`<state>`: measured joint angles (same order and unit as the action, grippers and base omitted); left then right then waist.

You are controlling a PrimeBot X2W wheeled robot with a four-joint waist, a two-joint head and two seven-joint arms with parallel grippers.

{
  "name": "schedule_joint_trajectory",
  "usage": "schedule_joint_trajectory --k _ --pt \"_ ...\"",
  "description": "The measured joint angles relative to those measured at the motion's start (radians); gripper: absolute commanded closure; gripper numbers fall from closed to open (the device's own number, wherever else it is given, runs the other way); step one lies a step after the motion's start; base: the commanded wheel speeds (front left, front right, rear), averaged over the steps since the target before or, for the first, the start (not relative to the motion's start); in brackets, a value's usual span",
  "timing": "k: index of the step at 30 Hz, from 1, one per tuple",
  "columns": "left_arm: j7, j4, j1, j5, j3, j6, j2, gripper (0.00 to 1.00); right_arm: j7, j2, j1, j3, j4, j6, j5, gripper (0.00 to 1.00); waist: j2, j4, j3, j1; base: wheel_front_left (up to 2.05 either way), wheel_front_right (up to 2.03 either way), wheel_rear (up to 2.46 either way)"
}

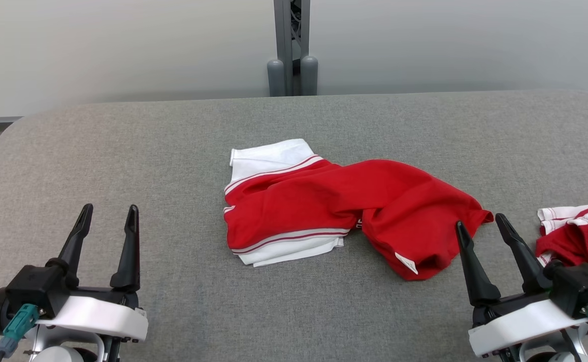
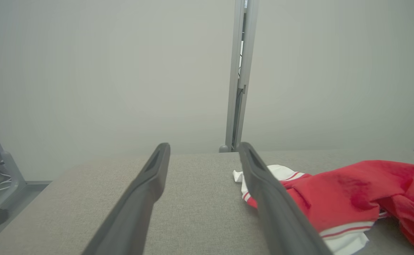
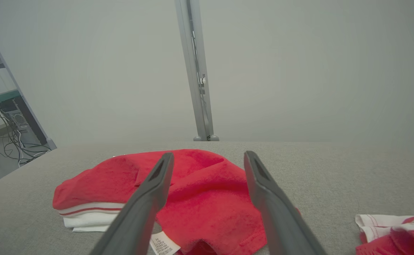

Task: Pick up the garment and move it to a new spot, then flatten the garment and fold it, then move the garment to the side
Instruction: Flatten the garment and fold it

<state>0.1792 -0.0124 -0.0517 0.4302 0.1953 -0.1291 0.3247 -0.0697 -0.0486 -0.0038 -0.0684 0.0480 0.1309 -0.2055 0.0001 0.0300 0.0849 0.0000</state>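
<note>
Left claw [image 1: 110, 207] spread, empty at 8 o'clock; red-and-white garment [image 1: 324, 201] crumpled mid-table [image 1: 173, 151], looks soft, light and floppy, so pinch a white-banded hem; right claw [image 1: 479, 220] spread, empty at 4 o'clock.

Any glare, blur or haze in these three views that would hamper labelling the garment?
Head view: soft, even light, no glare; garment sharp, with faint shadows under its folds. Left wrist view: left fingers soft-edged up close, table weave crisp. Right wrist view: slightly hazy, pale wall; label print too small to read.
</note>
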Motion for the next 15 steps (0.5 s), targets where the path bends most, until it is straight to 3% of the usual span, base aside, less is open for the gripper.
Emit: schedule_joint_trajectory --k 7,15 --pt "-0.040 -0.029 0.003 0.013 0.014 -0.001 0.001 0.00 0.005 0.000 0.005 0.003 0.020 0.000 -0.013 0.00 0.0000 -0.004 0.008 0.0000 0.00 0.00 0.00" --pt "-0.220 0.013 -0.052 0.095 0.125 0.092 -0.029 0.00 0.008 0.000 -0.005 -0.005 0.020 0.000 -0.015 0.00 0.0000 -0.027 0.021 0.0000 0.00 0.00 0.00"
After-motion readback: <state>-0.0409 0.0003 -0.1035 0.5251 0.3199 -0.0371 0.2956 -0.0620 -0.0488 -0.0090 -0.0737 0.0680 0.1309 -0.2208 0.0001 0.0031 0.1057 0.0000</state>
